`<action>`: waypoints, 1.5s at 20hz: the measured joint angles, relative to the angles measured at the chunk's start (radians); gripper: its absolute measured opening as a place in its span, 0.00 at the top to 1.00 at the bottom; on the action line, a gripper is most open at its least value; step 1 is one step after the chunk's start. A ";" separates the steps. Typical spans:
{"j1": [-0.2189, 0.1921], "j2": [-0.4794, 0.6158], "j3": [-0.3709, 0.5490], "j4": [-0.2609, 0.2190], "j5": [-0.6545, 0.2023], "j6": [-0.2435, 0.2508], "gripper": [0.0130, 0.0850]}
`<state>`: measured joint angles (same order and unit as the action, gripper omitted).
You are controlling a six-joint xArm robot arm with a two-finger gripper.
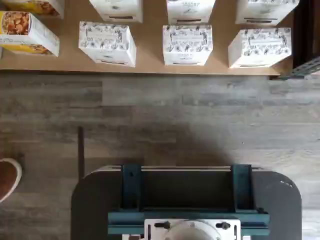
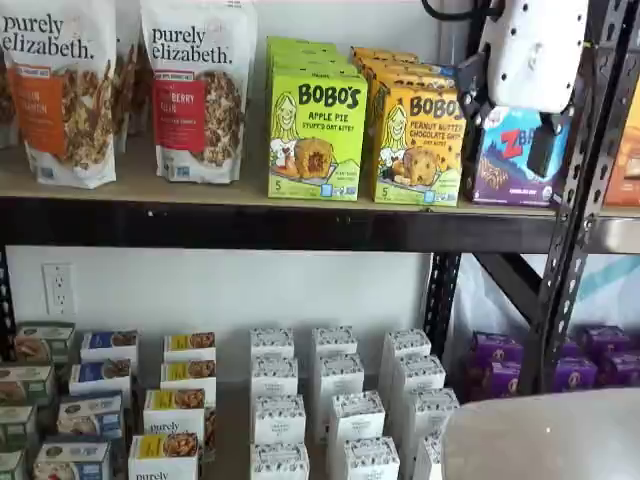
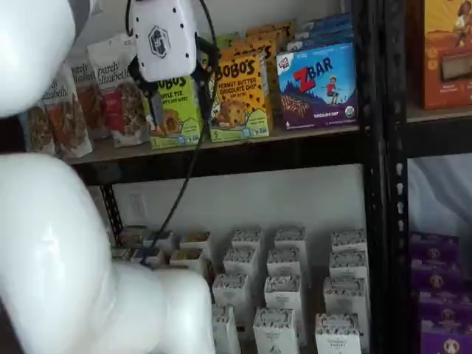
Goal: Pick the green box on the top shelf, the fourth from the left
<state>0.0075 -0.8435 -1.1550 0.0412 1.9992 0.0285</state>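
The big white arm point(image 3: 66, 251) looms nearest; the gripper point(image 3: 156, 103), its finger gap unreadable, hangs before the green box point(image 2: 316, 132) on the top shelf point(image 2: 300, 222).

Pincer point(image 3: 153, 99) hides only part of green box point(image 3: 175, 109) face.

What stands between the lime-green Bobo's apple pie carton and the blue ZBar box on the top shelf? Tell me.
In both shelf views, the orange-yellow Bobo's peanut butter box stands between the green box and the ZBar box.
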 joint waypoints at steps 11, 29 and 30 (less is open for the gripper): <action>-0.156 -0.065 0.066 0.187 -0.102 -0.098 0.00; 0.155 -0.003 0.035 0.051 -0.289 0.151 0.00; 0.180 0.010 0.029 0.036 -0.308 0.170 0.00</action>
<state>0.1879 -0.8338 -1.1264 0.0774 1.6910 0.1989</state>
